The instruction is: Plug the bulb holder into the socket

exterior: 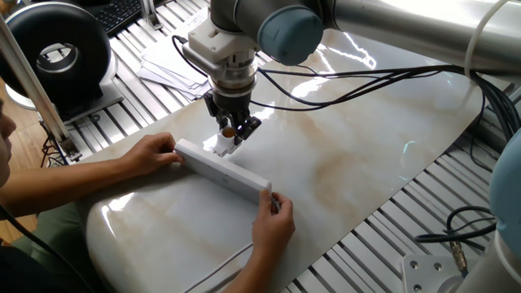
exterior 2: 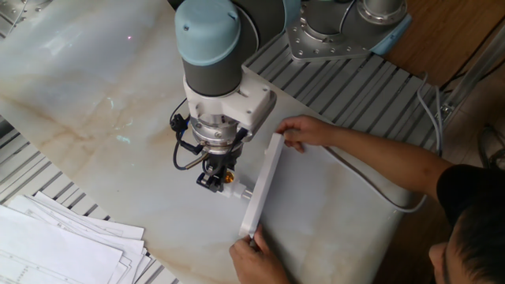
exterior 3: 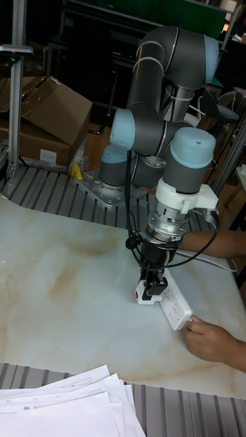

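Gripper (exterior 2: 211, 181): jaws clamped on the holder (exterior 2: 234, 190).
Holder: touching the socket's (exterior 2: 261, 187) side.
Socket: on edge on the desk (exterior 2: 95, 110), held by 2 hands (exterior 2: 304, 131).

- A pale marbled tabletop (exterior: 366, 155) lies on a ribbed metal frame (exterior: 383, 236) (the slats show past its edges).
- A loose stack of printed papers (exterior 2: 55, 244) sits at the tabletop's edge, partly over the slats.
- A black round fan (exterior: 57, 53) stands at the far corner, beside a slanted metal post (exterior: 32, 81).
- A dark keyboard (exterior: 122, 12) lies behind the papers.
- Brown cardboard boxes (exterior 3: 48, 116) sit beyond the tabletop in the tall fixed view.
- Black cables (exterior: 472, 224) coil on the slats.
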Robot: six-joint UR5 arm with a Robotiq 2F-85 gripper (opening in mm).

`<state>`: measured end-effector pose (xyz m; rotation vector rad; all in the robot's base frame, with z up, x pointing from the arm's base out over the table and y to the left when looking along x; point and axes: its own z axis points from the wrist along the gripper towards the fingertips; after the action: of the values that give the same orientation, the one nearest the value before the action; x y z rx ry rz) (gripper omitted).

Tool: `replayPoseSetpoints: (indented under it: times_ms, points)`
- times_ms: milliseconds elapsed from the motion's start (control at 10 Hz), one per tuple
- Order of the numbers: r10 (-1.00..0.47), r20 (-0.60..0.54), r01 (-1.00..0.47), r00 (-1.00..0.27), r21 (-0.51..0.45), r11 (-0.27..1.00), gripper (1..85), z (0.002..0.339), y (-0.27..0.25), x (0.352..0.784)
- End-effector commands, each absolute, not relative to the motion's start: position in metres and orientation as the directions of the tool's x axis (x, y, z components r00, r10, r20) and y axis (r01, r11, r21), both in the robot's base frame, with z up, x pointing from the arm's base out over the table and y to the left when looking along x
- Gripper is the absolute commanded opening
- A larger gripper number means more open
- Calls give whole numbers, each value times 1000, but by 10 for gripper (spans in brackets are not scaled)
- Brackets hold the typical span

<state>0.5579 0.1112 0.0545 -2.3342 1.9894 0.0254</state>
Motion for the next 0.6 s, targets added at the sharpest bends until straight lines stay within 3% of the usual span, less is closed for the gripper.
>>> replayPoseSetpoints:
  times_ms: [0,500]
  points:
    - [-985,-82,-988,152,-49,-148,13,58,118,561]
    - [-985,-89,-989,147,-43,-144,13,57,121,559]
